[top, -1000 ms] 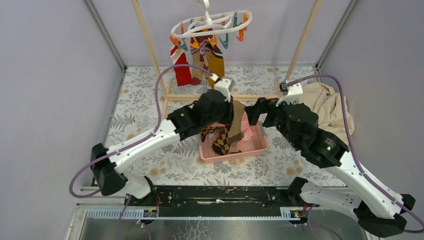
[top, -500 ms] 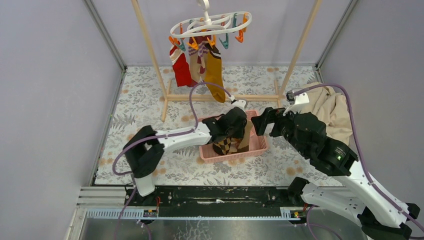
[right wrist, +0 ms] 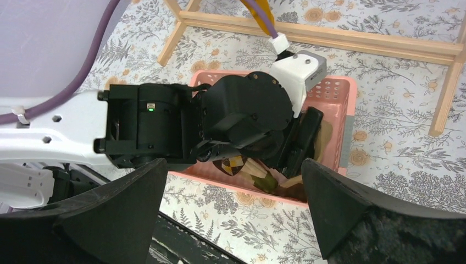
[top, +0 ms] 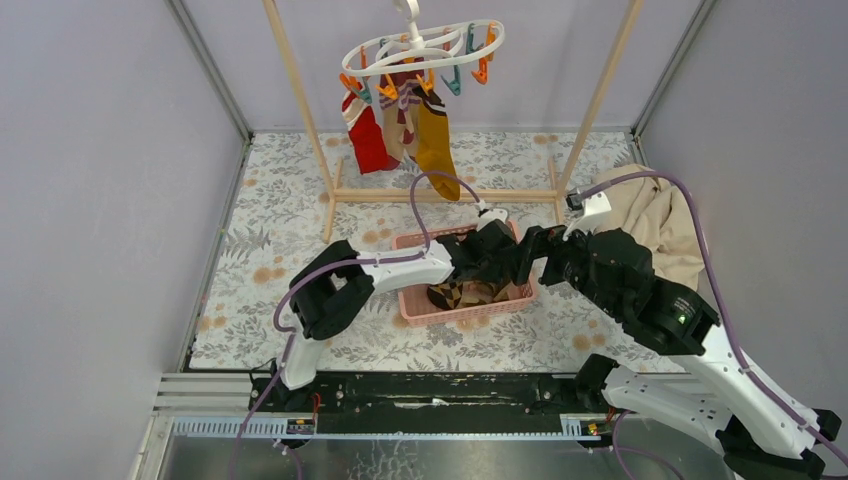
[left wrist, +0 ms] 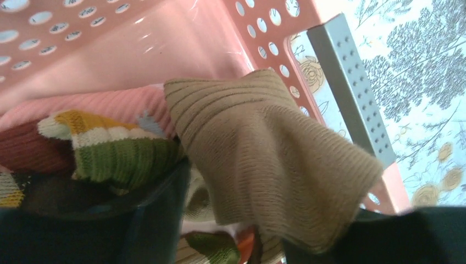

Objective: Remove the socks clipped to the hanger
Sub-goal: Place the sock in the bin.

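The pink basket (top: 462,311) sits on the floral bench (top: 285,215), and everything here is placed from it.

The left tool (left wrist: 275,203) reaches down inside the basket at its right end. Its fingers (left wrist: 156,220) stand apart, and a tan sock (left wrist: 264,148) lies loosely between them. The sock's ribbed cuff points at the basket's perforated right wall. More socks fill the basket beside it:
- a pink one (left wrist: 82,104) against the wall
- a green, yellow and white striped one (left wrist: 118,157)
- an argyle one (top: 452,294) near the front wall

The right tool (right wrist: 233,165) hangs above the basket's right side with its fingers spread wide and nothing between them. From the wrist view it looks mostly sideways and a little down at the left arm's black wrist. It does not touch the basket or any sock.

Behind the basket and well above it, the hanger (top: 430,45) hangs by its hook from the wooden rack (top: 300,110). Three socks are clipped along the hanger's left side and dangle close together:
- a red one (top: 365,140)
- a striped one (top: 400,125)
- a mustard one (top: 436,145), which hangs lowest, with its toe over the rack's base bar behind the basket

The clips on the hanger's right side hold nothing.

To the right of the basket and a little behind it, a beige cloth (top: 655,215) lies crumpled on the bench.
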Robot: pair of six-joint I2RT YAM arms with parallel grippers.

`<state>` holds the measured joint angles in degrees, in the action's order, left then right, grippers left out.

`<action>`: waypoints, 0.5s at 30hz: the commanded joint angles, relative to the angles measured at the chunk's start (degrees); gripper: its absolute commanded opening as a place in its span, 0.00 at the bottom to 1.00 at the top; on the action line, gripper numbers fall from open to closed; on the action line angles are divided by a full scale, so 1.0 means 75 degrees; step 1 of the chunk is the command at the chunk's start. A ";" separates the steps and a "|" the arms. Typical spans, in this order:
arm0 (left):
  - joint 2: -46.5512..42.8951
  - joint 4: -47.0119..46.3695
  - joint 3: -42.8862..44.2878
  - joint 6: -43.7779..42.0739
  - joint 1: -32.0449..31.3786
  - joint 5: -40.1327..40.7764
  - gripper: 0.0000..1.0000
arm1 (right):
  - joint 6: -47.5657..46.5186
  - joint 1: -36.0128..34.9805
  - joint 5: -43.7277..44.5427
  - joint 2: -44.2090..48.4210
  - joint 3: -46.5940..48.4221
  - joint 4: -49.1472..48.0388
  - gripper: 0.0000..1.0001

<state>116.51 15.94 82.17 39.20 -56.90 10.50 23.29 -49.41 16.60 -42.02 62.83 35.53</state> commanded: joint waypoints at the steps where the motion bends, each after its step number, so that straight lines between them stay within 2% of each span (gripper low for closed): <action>1: -0.0063 0.0936 0.0389 0.0085 -0.0113 0.0336 0.73 | 0.0134 -0.0033 -0.0270 0.0288 -0.0120 0.0072 1.00; 2: -0.0109 0.1063 0.0430 0.0082 -0.0143 0.0400 0.93 | 0.0156 -0.0030 -0.0283 0.0339 -0.0160 0.0078 1.00; 3: -0.0184 0.1238 0.0479 0.0072 -0.0163 0.0445 0.98 | 0.0185 -0.0030 -0.0305 0.0388 -0.0207 0.0073 0.99; 9: -0.0804 0.2073 0.0656 -0.0070 -0.0394 0.0780 0.99 | 0.0313 -0.0032 -0.0453 0.0526 -0.0448 -0.0019 1.00; 15: -0.1532 0.2127 0.0598 -0.0213 -0.0578 0.0726 0.99 | 0.0326 -0.0033 -0.0591 0.0447 -0.0413 -0.0164 1.00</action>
<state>109.67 30.13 84.64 39.00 -60.18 14.15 25.17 -49.41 13.74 -38.35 59.11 36.62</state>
